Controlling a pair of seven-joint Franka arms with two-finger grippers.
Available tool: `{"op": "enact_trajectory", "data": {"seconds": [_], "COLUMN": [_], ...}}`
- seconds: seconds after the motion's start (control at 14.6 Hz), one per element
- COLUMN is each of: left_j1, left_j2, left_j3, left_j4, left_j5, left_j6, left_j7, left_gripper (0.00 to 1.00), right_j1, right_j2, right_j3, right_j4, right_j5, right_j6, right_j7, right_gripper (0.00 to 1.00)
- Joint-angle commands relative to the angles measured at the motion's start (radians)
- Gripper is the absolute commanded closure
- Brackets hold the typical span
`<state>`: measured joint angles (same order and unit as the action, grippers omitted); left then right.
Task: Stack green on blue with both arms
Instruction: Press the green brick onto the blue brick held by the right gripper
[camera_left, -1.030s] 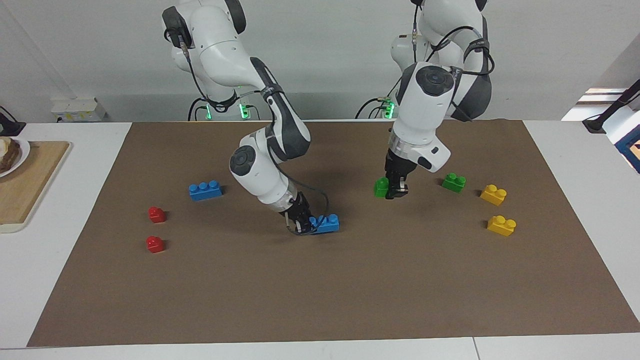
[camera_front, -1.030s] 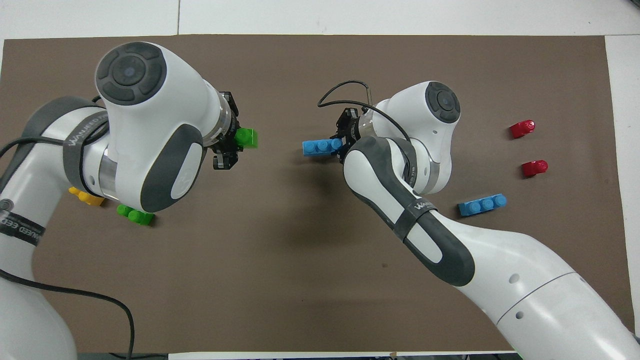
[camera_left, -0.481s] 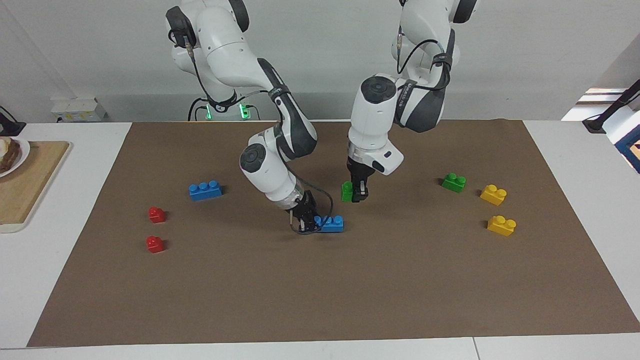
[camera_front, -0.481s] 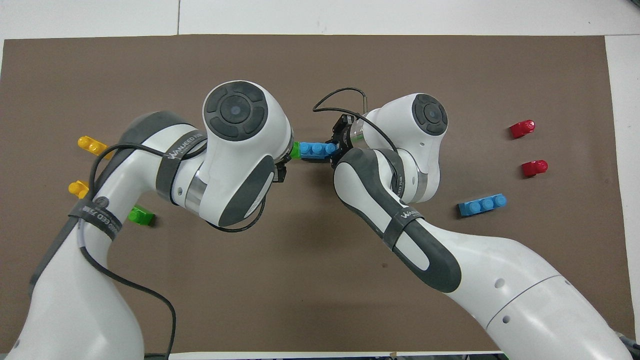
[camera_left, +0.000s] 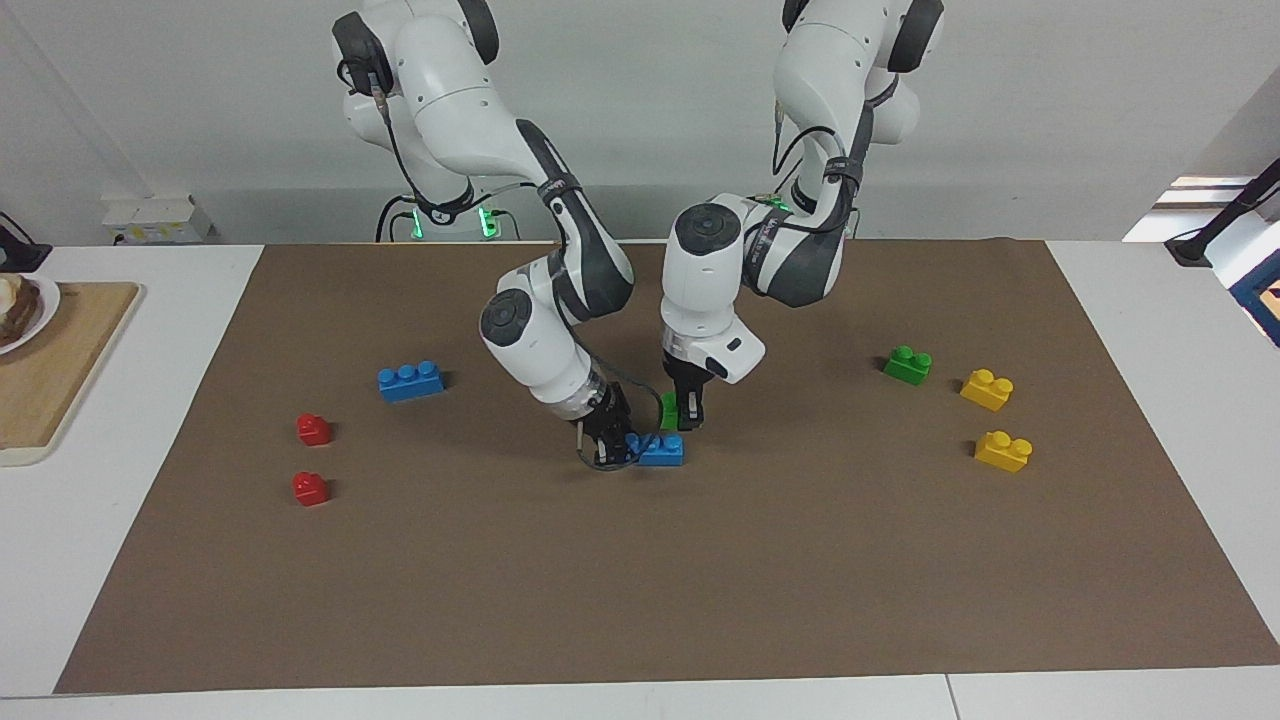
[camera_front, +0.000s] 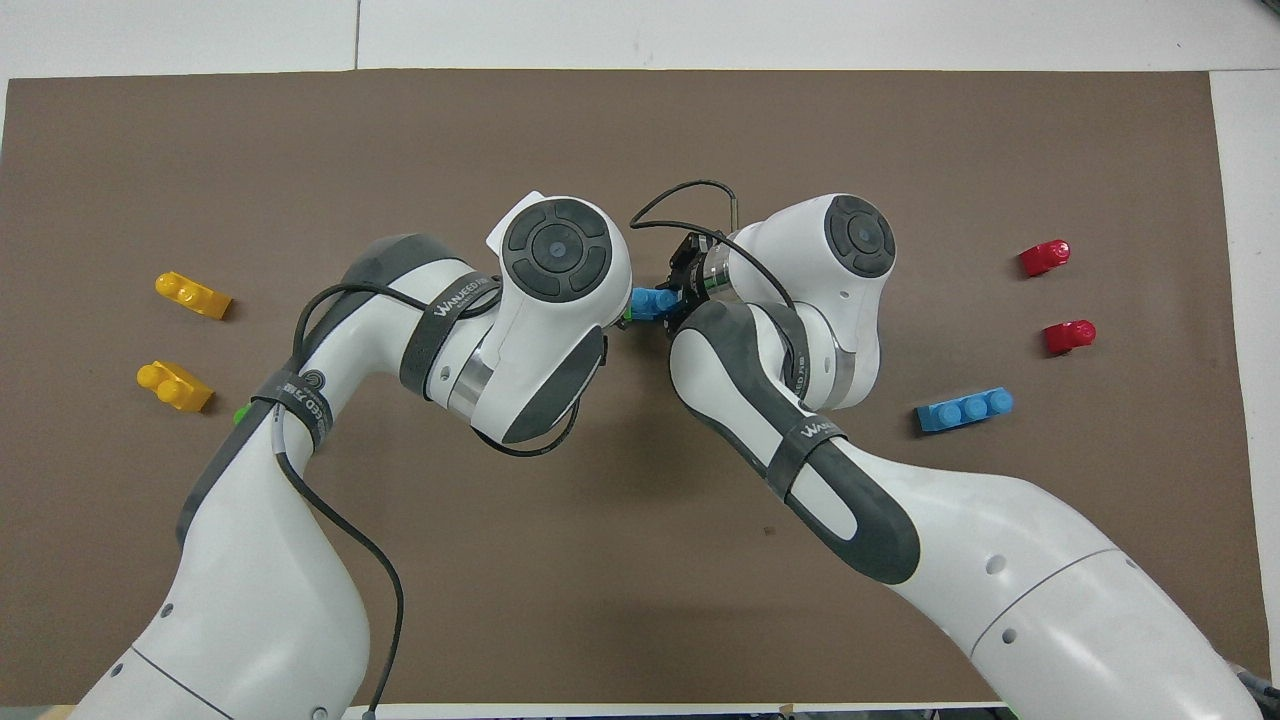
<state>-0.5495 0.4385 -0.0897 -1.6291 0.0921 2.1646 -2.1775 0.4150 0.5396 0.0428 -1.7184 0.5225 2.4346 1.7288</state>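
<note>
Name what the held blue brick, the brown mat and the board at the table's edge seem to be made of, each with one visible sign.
Blue brick: likely hard moulded plastic, smooth; saturated even colour, round studs.
Brown mat: perhaps paper or thin felt, matte; flat, no shine, straight-cut edges.
Board: probably wood, unvarnished-looking; pale tan with rounded corners.

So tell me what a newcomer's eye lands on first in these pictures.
The two white arms meeting at mid-mat: the right gripper is shut on one end of a blue brick resting on the brown mat, while the left gripper holds a green brick just above it. Next come the spare bricks at the mat's ends, such as the second blue brick.
</note>
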Motion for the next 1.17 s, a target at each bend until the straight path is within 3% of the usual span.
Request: {"op": "enact_trajectory", "data": {"seconds": [0.0,1.1], "left_j1": [-0.024,-0.033], "left_j2": [0.031,0.092], "left_j3": [0.015,0.016], "left_j4": [0.028,0.081], "left_j5": [0.021,0.038], "left_j6": [0.037,0.063], "left_j7": [-0.031,-0.031], "left_gripper": [1.00,1.00], "right_j1": [-0.004,-0.002], "right_j2": [-0.006,-0.009], "right_j3": [0.002,0.002], "right_j4": [-0.056,-0.067], "right_j5": [0.001,0.001], "right_j6": [0.070,0.089], "right_j7": [0.008,0.005], "right_gripper": [1.00,1.00]}}
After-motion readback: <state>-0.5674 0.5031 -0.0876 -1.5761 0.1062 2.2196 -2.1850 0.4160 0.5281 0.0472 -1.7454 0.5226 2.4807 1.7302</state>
